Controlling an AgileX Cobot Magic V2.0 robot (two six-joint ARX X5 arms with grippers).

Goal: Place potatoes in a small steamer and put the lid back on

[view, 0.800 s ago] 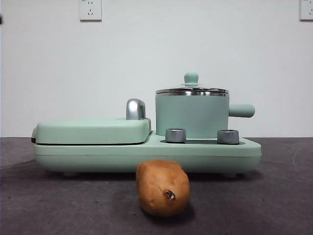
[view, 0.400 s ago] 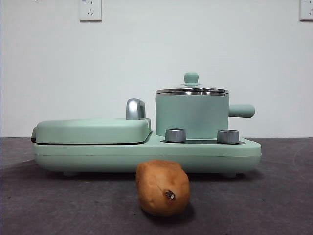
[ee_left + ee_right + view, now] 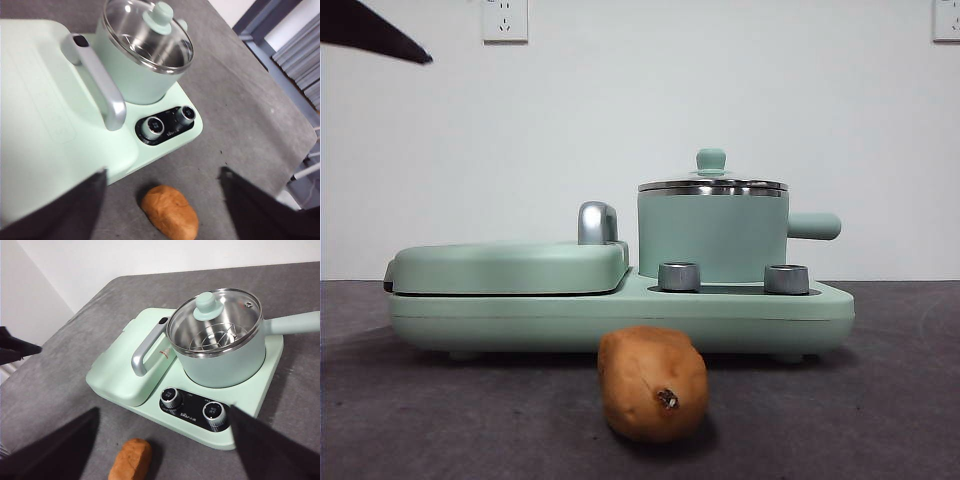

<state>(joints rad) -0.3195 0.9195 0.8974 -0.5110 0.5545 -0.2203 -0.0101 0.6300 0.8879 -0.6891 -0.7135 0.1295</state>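
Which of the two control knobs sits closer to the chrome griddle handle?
The knob nearer the chrome handle, on the griddle side; the other knob sits toward the steamer's stubby handle side.

A mint-green cooker base (image 3: 620, 318) sits on the grey desk (image 3: 880, 420); its flat griddle cover (image 3: 510, 266) (chrome handle (image 3: 597, 222)) lies closed; two knobs (image 3: 679, 276) face front.

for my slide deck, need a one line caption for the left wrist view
Open left gripper hovers above the potato lying on the table beside the lidded small steamer.
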